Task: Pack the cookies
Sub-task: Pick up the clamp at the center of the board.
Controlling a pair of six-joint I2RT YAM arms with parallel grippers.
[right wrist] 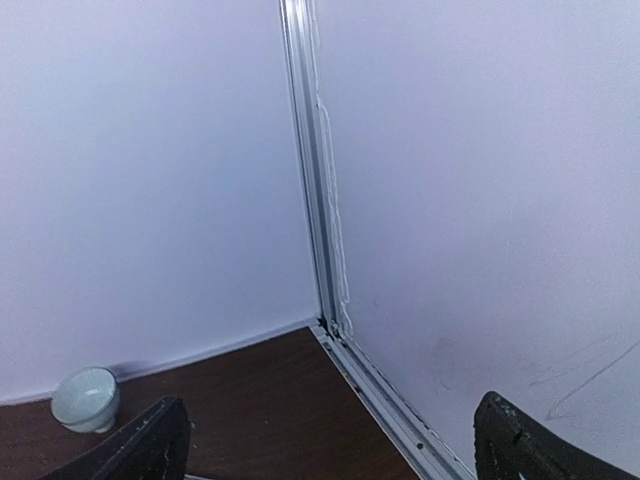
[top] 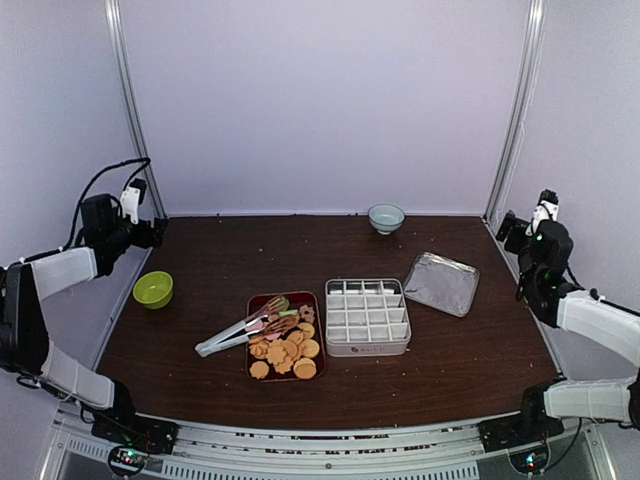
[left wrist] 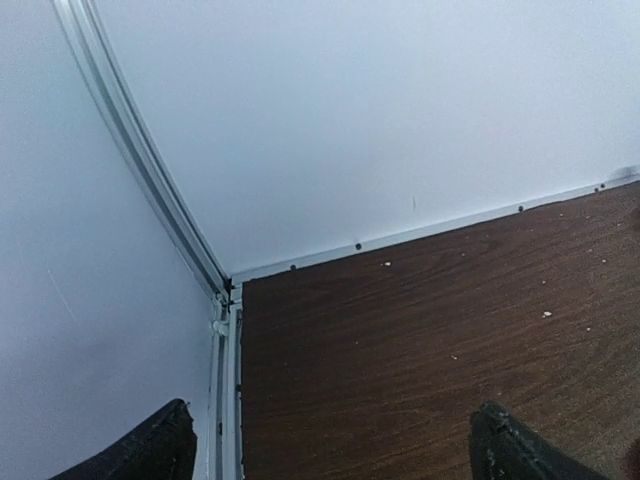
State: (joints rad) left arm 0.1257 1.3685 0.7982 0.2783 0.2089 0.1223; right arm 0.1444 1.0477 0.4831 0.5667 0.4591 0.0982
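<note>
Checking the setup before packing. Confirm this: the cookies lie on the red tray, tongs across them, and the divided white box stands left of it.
Wrong on one point: the top external view shows the divided white box right of the red tray, not left. The cookies do lie on that tray, tongs across them.

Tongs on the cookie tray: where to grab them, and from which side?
Grip the tongs on the stretch that pokes out past the red tray's left edge. Come straight down with the left gripper, which is open and on that side, jaws across the tongs' diagonal length. The other end lies on the cookies, so gripping there risks knocking them.
</note>
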